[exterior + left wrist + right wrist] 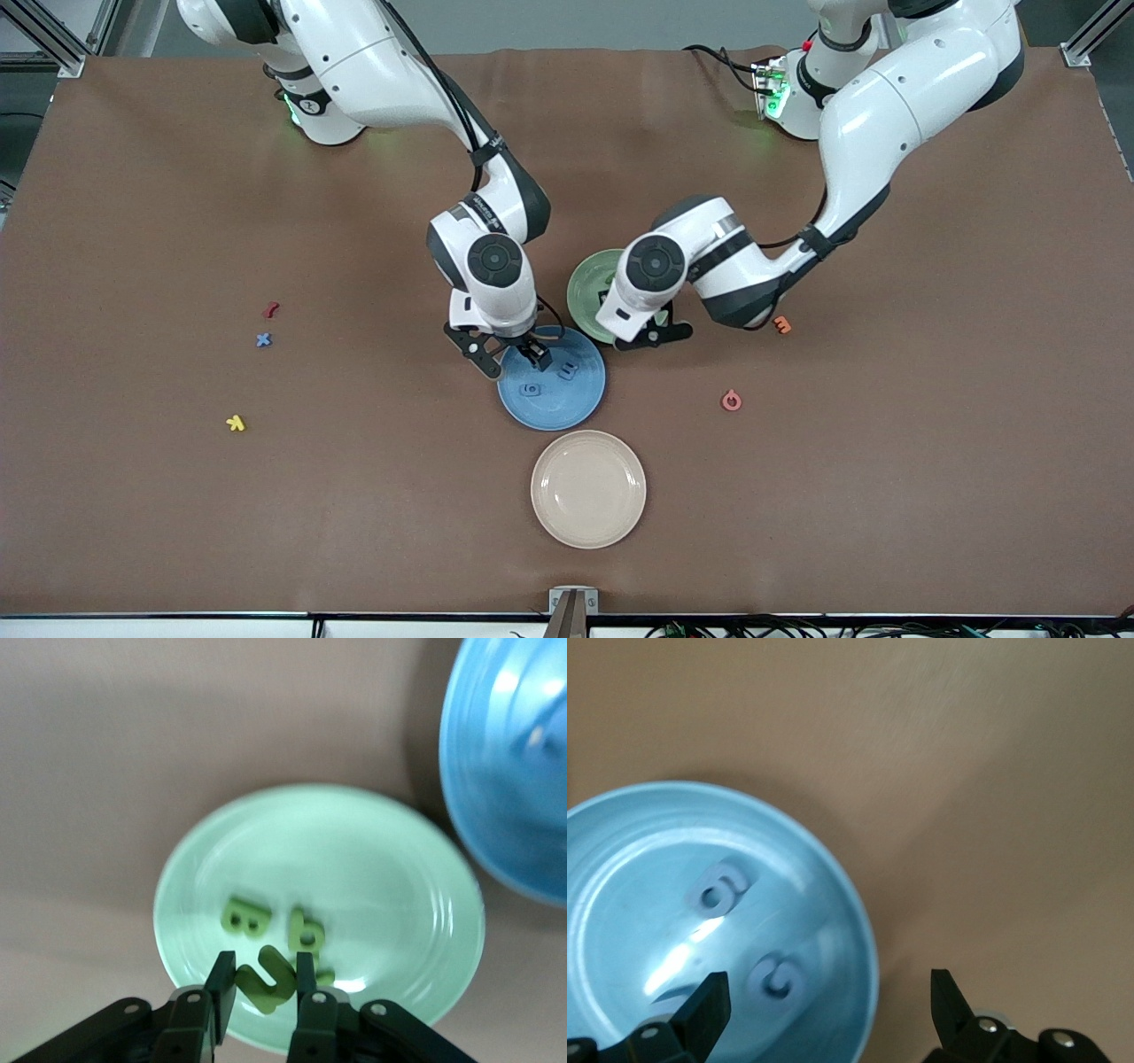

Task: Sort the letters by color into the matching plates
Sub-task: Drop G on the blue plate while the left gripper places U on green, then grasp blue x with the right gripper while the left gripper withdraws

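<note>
My left gripper [640, 335] hangs over the pale green plate [585, 282]. In the left wrist view the gripper [264, 969] is shut on a green letter [266, 981] just above the plate [390, 868]. Two more green letters [244, 917] [306, 933] lie in it, and another is partly hidden by a finger. My right gripper [516, 361] is open and empty over the blue plate [558, 415], at its edge nearest the right arm. Three blue letters [530, 390] [568, 370] lie in that plate and also show in the right wrist view [719, 895] [780, 976]. One blue letter [263, 339] lies on the table toward the right arm's end.
A cream plate [588, 488] sits nearer the front camera than the blue plate. A red letter [271, 309] and a yellow one [235, 423] lie near the loose blue letter. An orange letter [781, 325] and a pink one [731, 400] lie toward the left arm's end.
</note>
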### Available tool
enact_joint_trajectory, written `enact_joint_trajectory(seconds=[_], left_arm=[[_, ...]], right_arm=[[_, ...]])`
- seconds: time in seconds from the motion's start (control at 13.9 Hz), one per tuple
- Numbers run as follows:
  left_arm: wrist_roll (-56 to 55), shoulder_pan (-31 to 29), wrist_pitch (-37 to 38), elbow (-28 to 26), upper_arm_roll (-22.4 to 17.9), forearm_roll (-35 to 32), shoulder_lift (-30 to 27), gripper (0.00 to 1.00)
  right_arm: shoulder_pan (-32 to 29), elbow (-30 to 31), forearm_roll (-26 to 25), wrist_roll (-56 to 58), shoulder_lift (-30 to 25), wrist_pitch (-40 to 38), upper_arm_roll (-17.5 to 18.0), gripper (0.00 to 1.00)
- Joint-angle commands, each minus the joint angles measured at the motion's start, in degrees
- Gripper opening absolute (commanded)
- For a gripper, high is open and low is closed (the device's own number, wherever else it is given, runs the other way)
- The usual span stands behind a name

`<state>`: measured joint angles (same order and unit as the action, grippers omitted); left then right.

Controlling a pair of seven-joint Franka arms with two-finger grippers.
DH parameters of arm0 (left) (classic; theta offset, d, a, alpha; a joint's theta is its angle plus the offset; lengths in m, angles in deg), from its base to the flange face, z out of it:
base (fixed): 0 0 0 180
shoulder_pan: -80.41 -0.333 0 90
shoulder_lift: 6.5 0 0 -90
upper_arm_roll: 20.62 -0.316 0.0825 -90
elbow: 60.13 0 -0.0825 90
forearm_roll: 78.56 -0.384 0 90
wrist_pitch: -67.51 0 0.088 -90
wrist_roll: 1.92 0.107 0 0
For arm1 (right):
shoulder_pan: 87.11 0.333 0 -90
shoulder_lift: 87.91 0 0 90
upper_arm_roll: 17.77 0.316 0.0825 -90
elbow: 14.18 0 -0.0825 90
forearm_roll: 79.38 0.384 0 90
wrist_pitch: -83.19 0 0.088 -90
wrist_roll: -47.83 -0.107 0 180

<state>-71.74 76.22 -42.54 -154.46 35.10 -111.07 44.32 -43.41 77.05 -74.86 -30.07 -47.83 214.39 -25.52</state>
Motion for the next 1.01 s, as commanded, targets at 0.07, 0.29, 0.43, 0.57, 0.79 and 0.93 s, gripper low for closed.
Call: enact_joint_trajectory(seconds=[0.07, 0.29, 0.43, 0.57, 0.79, 0.93], left_arm=[[-3.4, 0.0, -1.5, -5.5, 1.0, -0.5, -1.6, 0.27], [-4.0, 0.9, -1.8, -6.9, 1.0, -1.9, -1.1, 0.3], [-4.1, 1.3, -2.5, -7.1, 1.0, -2.2, -0.9, 0.3], [-4.2, 1.5, -3.4, -7.1, 0.8, -3.1, -0.7, 0.3], [-4.2, 1.5, -4.8, -7.1, 0.5, -4.8, -0.2, 0.44], [-4.2, 1.5, -4.8, -7.1, 0.5, -4.8, -0.2, 0.55]], right_arm=[[-3.7, 14.2, -0.4, 10.9, -12.5, -0.2, 0.7, 1.0], [-7.1, 22.6, -0.5, 20.3, -19.5, -0.2, 0.6, 1.0], [-9.3, 27.2, -0.5, 25.6, -22.8, 0.0, 0.5, 1.0], [-11.5, 30.6, -1.4, 29.6, -25.0, 0.3, 0.4, 1.0], [-15.8, 34.1, -4.6, 35.2, -27.9, 0.4, 0.4, 1.0], [-19.3, 35.7, -4.7, 41.2, -29.6, 0.1, 0.4, 1.0]])
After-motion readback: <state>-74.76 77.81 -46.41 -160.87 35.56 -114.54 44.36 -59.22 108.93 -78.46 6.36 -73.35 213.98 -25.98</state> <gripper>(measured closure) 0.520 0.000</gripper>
